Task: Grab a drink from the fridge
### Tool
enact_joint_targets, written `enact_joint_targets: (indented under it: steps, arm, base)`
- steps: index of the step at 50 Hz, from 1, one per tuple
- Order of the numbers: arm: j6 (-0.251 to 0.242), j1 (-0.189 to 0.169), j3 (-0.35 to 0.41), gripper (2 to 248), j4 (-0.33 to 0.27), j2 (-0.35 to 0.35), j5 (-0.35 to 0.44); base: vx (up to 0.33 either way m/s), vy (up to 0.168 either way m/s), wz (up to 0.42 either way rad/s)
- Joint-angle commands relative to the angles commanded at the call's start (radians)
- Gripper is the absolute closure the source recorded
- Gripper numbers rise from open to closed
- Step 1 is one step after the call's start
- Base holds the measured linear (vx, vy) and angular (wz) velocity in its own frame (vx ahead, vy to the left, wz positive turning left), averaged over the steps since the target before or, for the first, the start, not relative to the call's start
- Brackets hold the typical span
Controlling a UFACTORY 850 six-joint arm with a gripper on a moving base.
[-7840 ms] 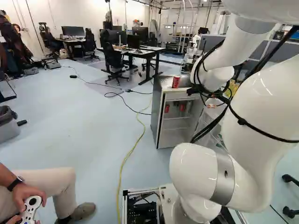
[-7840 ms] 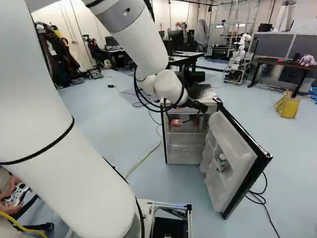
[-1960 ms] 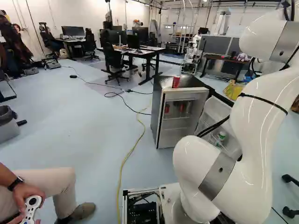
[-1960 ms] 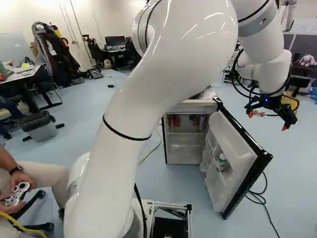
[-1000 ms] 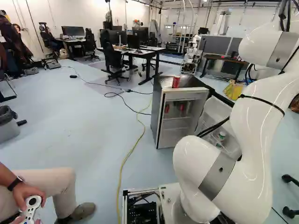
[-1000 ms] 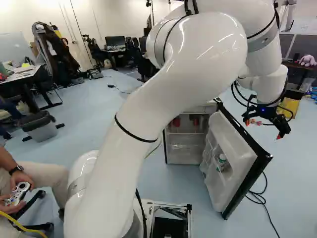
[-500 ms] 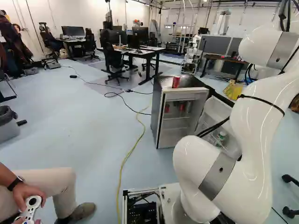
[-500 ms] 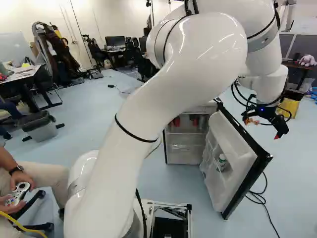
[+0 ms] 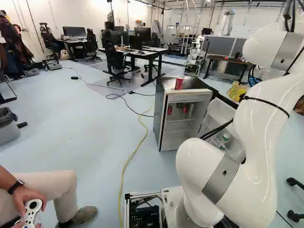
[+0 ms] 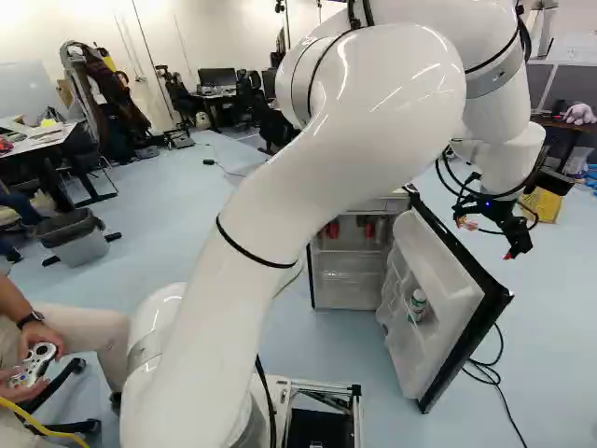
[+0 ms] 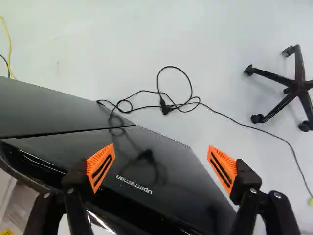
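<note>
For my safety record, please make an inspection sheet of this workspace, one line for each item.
Surface: red can on fridge top.
Job's things: fridge door open; red cans inside; bottle in door rack.
Clutter: wheeled chair base on floor, past door.
Gripper: open, holding nothing.
Cables: black cable looped beside door; yellow cable across floor.
Surroundings: person's hands hold controller; another robot beyond fridge.

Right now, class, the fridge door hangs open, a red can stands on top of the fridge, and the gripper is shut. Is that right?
Not quite: the gripper is open, its orange pads standing well apart in the wrist view. The rest holds: the fridge door hangs open and a red can stands on the fridge.
</note>
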Motion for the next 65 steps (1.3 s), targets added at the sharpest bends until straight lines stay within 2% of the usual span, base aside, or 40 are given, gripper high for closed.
enact_joint_targets:
  steps: [14, 19, 50, 65]
  arm:
    - [0.0, 0.0, 0.0, 3, 0.111, 0.0, 0.0]
    - [0.0, -0.001, 0.003, 3, 0.133, 0.002, -0.001]
    - [0.0, -0.027, 0.094, 3, 0.143, 0.064, -0.001]
    - [0.0, -0.026, 0.158, 3, 0.143, 0.108, -0.001]
  base:
    - [0.0, 0.0, 0.0]
    - [0.0, 0.0, 0.0]
    - [0.0, 0.0, 0.0]
    - [0.0, 0.0, 0.0]
